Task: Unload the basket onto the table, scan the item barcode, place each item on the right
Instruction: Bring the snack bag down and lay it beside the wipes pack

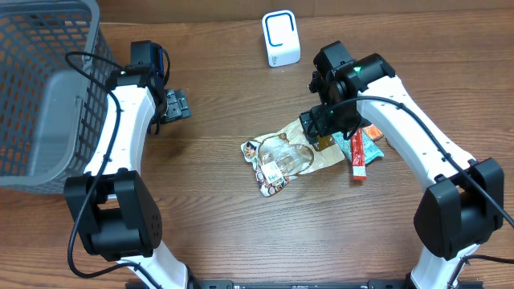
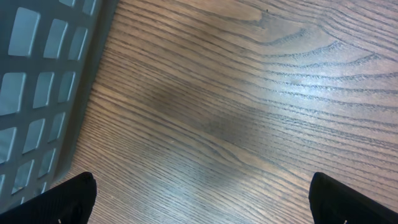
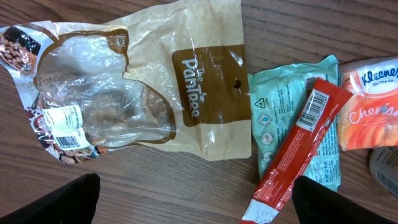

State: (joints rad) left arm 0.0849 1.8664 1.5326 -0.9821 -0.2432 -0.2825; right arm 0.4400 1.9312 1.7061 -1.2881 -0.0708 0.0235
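Right claw (image 3: 199, 200) spread over "The Pantree" pouch (image 3: 186, 81); "Kleenex" pack (image 3: 370, 102) nearby; left claw (image 2: 199, 200) spread.

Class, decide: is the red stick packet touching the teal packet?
Touching. Right wrist view: the red stick packet lies across the teal packet, overlapping it.

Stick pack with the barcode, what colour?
Red stick pack, white barcode panel; clearest in the right wrist view.
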